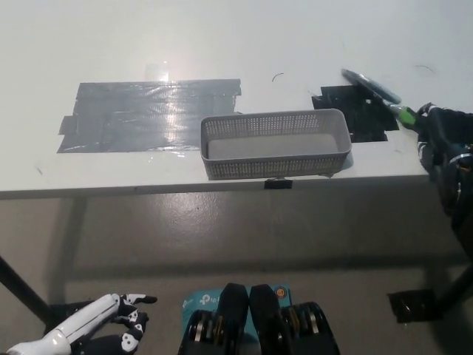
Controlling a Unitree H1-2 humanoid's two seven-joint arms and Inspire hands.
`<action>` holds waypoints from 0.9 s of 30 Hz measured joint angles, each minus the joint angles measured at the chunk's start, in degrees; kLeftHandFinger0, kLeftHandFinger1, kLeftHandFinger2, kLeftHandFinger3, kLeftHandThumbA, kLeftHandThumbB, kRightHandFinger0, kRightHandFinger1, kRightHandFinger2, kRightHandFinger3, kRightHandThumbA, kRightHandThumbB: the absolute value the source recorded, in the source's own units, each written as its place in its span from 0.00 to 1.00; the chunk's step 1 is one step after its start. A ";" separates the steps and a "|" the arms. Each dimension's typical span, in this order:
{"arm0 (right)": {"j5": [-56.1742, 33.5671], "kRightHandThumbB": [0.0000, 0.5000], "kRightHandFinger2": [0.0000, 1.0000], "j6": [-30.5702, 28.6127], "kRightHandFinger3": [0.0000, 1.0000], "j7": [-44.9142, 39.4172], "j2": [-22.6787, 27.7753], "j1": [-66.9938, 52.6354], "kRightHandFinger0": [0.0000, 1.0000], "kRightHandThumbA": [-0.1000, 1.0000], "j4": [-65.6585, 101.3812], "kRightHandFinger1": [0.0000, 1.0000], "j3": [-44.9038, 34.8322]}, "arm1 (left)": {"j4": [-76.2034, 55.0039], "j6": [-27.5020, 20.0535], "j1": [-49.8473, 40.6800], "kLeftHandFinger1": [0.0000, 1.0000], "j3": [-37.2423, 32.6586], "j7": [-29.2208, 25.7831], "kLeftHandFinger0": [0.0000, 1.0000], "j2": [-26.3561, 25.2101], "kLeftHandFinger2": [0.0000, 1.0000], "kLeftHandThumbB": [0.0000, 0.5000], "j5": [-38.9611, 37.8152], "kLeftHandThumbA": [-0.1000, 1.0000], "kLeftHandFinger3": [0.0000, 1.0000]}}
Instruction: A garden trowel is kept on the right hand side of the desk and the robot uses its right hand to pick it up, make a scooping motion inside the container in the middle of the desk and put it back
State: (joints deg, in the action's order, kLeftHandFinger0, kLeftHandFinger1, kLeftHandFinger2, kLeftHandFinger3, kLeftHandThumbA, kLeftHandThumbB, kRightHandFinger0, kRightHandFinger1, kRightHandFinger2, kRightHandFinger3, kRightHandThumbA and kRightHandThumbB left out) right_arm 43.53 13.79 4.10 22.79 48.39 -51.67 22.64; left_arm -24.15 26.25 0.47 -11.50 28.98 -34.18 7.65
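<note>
So the black right hand (443,137) has its fingers wrapped around the garden trowel (375,92) handle, holding it up over the black patch (356,115) at the right side of the tabletop (222,44). The blade looks edge-on, I think, so it's hard to read. The grey mesh container (275,143) sits mid-tabletop, just left of it. The white left hand (96,329) hangs low at lower left, fingers loosely spread, holding nothing.

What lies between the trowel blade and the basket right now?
In the head view, only a black patch on the desk lies between the trowel, held by the right hand, and the basket.
</note>
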 measured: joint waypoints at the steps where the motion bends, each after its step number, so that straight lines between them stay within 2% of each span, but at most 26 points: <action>1: -0.27 0.00 0.24 -0.18 0.36 -0.38 0.43 0.00 0.03 0.00 0.66 0.07 0.00 | -0.01 0.00 0.00 0.81 0.01 0.03 0.82 -0.04 0.92 0.76 0.09 1.00 1.00; 2: -0.65 0.00 0.02 -0.47 0.19 -1.28 1.24 0.00 0.00 0.00 1.16 0.00 0.00 | -0.01 0.00 0.00 0.81 0.03 0.09 0.82 -0.12 0.91 0.79 0.24 1.00 1.00; 3: -0.95 0.00 0.03 -0.70 0.19 -2.06 2.21 -0.04 0.00 0.00 1.93 0.00 -0.03 | -0.01 0.00 0.00 0.81 0.04 0.16 0.82 -0.21 0.91 0.79 0.37 1.00 1.00; 4: -1.19 0.00 0.01 -0.92 0.13 -2.84 2.99 -0.04 0.00 0.00 2.51 0.00 -0.05 | 0.00 0.00 -0.06 0.80 0.03 0.22 0.81 -0.30 0.91 0.78 0.49 1.00 1.00; 6: -1.85 0.00 0.17 -1.30 0.11 -4.12 4.58 -0.09 0.00 0.00 3.60 0.05 -0.24 | 0.00 0.00 -0.08 0.80 0.02 0.29 0.80 -0.38 0.91 0.77 0.64 1.00 1.00; 8: -2.51 0.00 0.20 -1.57 0.06 -5.51 6.42 -0.08 0.00 0.00 4.56 0.04 -0.71 | -0.03 0.00 -0.08 0.80 0.01 0.35 0.80 -0.39 0.91 0.77 0.92 1.00 1.00; 13: -3.16 0.00 0.21 -1.93 0.07 -7.42 8.58 -0.56 0.00 0.00 6.77 0.00 -1.31 | -0.06 0.00 -0.16 0.82 0.01 0.55 0.83 -0.48 0.93 0.80 1.45 1.00 1.00; 15: -3.16 0.00 0.21 -2.09 0.09 -7.59 8.63 -1.14 0.00 0.00 6.75 0.00 -1.13 | -0.06 0.00 -0.17 0.82 0.00 0.63 0.83 -0.48 0.93 0.80 1.50 1.00 1.00; 16: -3.14 0.00 0.24 -2.17 0.12 -7.60 8.59 -1.53 0.00 0.00 6.72 0.03 -0.97 | -0.06 0.00 -0.19 0.81 0.01 0.69 0.82 -0.48 0.92 0.80 1.52 1.00 1.00; 19: -3.15 0.00 0.19 -2.63 0.07 -7.41 8.25 -2.34 0.00 0.00 6.59 0.00 -0.78 | -0.08 0.00 -0.45 0.80 0.05 0.93 0.80 -0.50 0.91 0.79 1.66 1.00 1.00; 22: -3.15 0.00 0.22 -3.07 0.01 -7.48 8.02 -2.45 0.00 0.00 6.69 0.00 -0.68 | -0.23 0.00 -0.71 0.80 0.10 1.13 0.80 -0.55 0.91 0.79 1.82 1.00 1.00; 23: -3.15 0.00 0.26 -3.16 0.06 -7.51 7.95 -2.46 0.00 0.00 7.02 0.02 -0.64 | -0.27 0.00 -0.73 0.80 0.11 1.24 0.80 -0.55 0.91 0.80 1.86 1.00 1.00; 24: -3.14 0.00 0.34 -3.22 0.17 -7.51 7.94 -2.46 0.03 0.00 7.26 0.11 -0.63 | -0.32 0.00 -0.72 0.79 0.11 1.32 0.80 -0.56 0.90 0.81 1.94 1.00 1.00; 26: -3.13 0.00 0.27 -3.37 0.26 -7.58 7.93 -2.46 0.00 0.00 7.96 0.04 -0.57 | -0.42 0.00 -0.72 0.79 0.10 1.45 0.79 -0.57 0.90 0.79 2.19 1.00 1.00; 27: -3.11 0.00 0.27 -3.45 0.30 -7.70 7.92 -2.47 0.00 0.00 8.41 0.06 -0.48 | -0.45 0.00 -0.71 0.78 0.07 1.48 0.79 -0.59 0.89 0.80 2.33 1.00 1.00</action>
State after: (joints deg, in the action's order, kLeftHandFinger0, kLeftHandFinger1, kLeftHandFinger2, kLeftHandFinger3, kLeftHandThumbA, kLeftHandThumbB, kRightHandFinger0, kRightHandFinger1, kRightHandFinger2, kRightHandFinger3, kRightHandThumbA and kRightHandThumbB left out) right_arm 40.42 10.34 -3.61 30.72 45.93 -43.26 22.16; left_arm -24.60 26.25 -0.24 -11.43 30.46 -34.77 9.98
